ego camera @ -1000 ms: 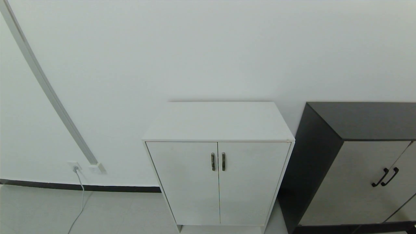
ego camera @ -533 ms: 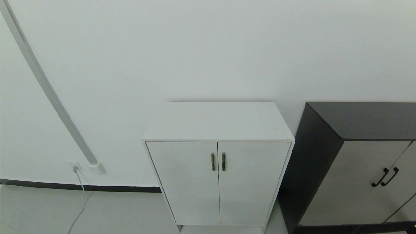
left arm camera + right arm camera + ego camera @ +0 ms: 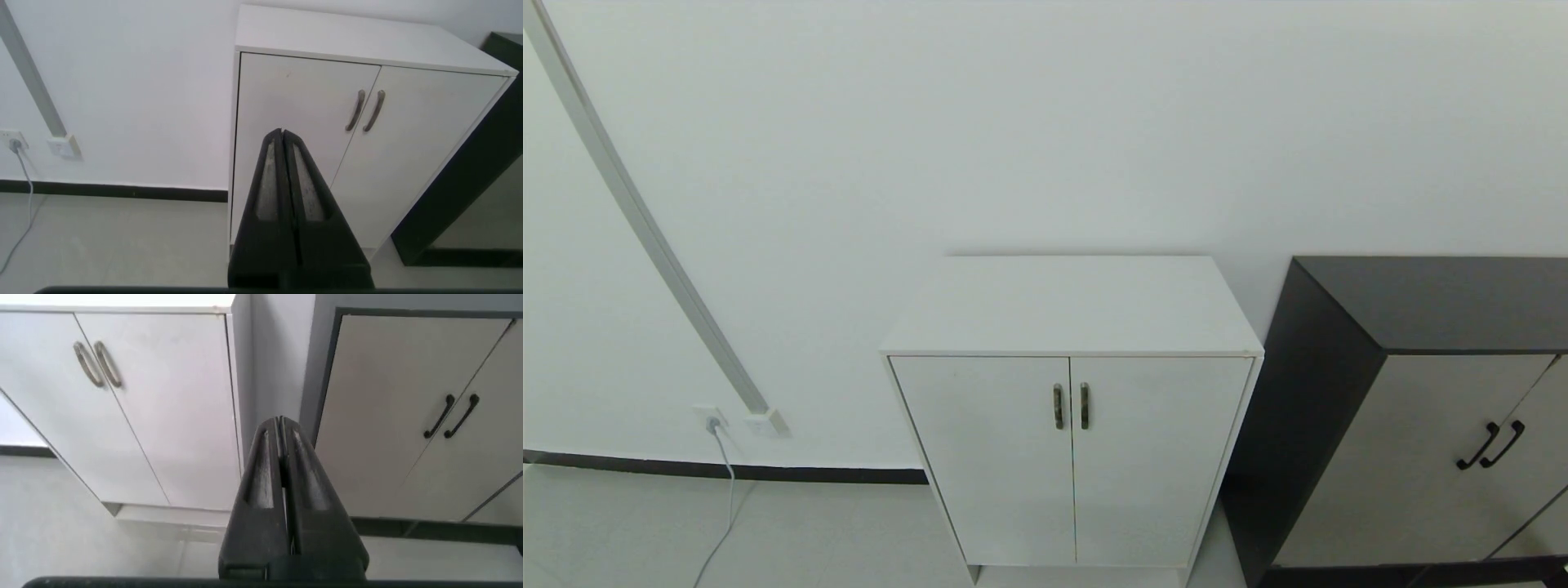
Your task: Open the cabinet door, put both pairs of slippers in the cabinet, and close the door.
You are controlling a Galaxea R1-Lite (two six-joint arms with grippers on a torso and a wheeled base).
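One white cabinet (image 3: 1070,457) is standing against the wall (image 3: 1013,122), its two doors sitting shut, two handles (image 3: 1058,406) side by side at the seam. One dark cabinet (image 3: 1405,457), also two-doored, is standing just beside it at 3 o'clock. The left gripper (image 3: 283,139) is keeping its fingers (image 3: 268,175) pressed together, empty; the right gripper (image 3: 280,425) is doing likewise. At 9 o'clock, one socket (image 3: 711,418) is feeding one cable (image 3: 725,490) down to the pale floor (image 3: 833,531).
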